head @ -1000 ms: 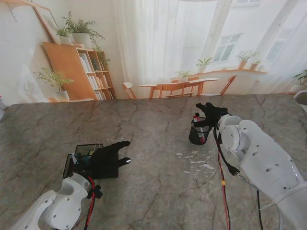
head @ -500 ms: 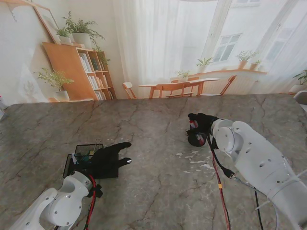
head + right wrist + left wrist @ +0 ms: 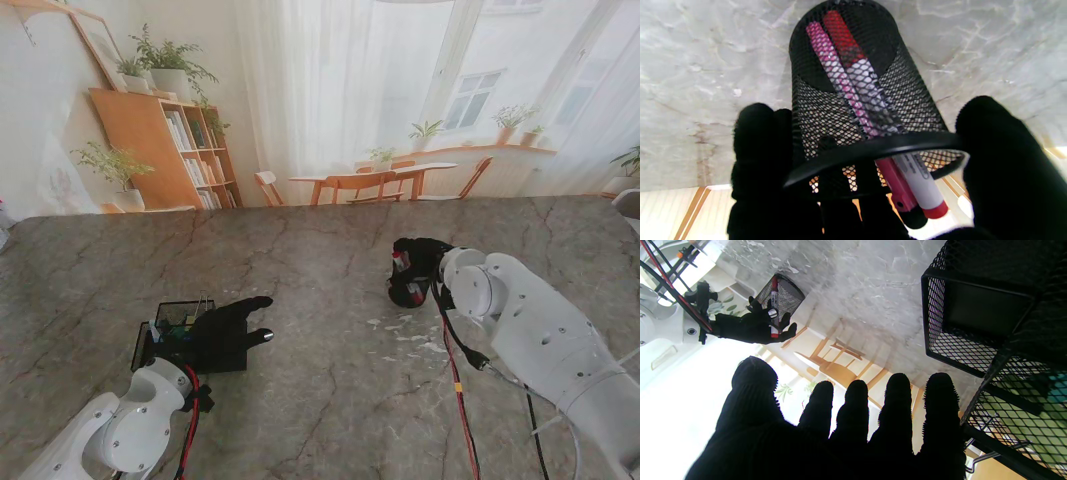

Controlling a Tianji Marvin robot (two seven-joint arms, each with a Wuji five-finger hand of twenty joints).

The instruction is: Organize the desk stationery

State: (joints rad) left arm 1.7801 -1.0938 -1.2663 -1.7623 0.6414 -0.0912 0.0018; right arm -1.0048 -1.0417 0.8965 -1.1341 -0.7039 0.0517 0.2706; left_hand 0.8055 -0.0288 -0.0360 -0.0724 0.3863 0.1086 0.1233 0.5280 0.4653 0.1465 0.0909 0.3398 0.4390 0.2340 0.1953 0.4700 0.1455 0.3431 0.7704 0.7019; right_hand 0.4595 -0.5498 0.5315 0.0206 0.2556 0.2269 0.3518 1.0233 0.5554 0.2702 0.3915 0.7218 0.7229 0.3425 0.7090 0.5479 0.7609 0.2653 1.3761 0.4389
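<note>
A black mesh pen cup (image 3: 405, 293) stands right of the table's middle, holding a pink marker and a red-and-white marker (image 3: 857, 80). My right hand (image 3: 424, 258), in a black glove, is wrapped around the cup (image 3: 853, 113), with fingers (image 3: 761, 150) on one side and the thumb on the other. At the near left sits a black mesh desk organizer (image 3: 172, 318) with several compartments (image 3: 977, 316). My left hand (image 3: 228, 328) is held flat above it, fingers (image 3: 857, 413) straight and apart, holding nothing. The left wrist view also shows the right hand (image 3: 746, 328) on the cup (image 3: 783, 295).
White flecks (image 3: 412, 335) lie scattered on the marble table (image 3: 320, 390) near the cup. Red and black cables (image 3: 458, 380) run along my right arm. A room backdrop with shelves and chairs stands behind the table's far edge.
My right hand swung left and closed around the pen cup, which shifted slightly left and nearer to me. The left hand and organizer stayed put.
</note>
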